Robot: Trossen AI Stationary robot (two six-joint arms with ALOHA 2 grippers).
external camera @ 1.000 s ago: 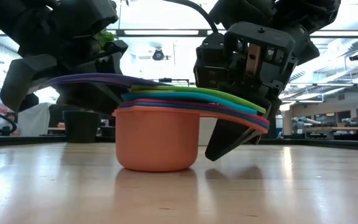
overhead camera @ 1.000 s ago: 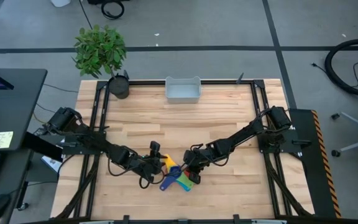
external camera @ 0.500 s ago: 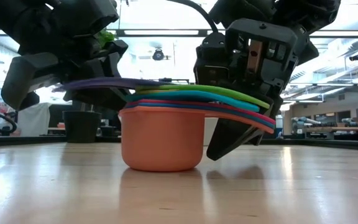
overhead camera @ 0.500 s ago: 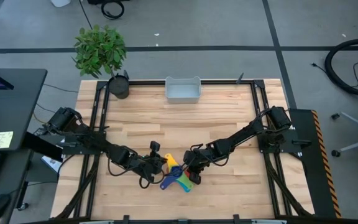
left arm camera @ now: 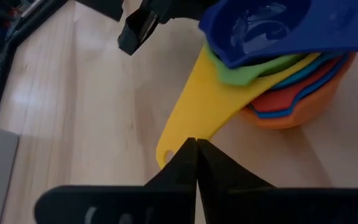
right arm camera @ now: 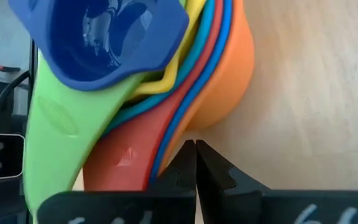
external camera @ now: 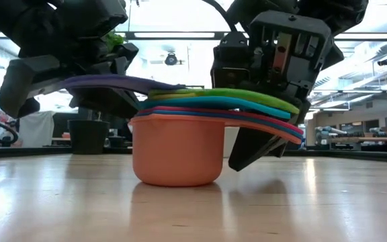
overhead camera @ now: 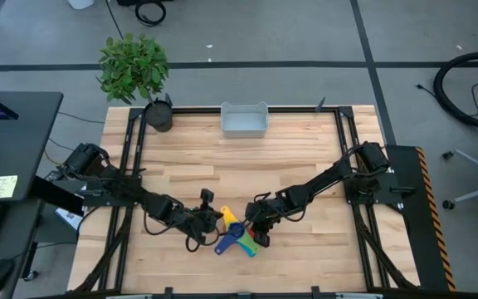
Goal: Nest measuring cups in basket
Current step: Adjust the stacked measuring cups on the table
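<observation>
No readable text, label or number shows on anything.

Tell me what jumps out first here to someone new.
The bright stack of nested measuring cups near the table's front edge, largest orange cup at the bottom and a blue one on top, handles fanned out. The left gripper and right gripper crowd it from either side, both shut, the left one at the tip of the yellow handle. The pale basket sits empty at the far edge, beside a potted plant.
</observation>
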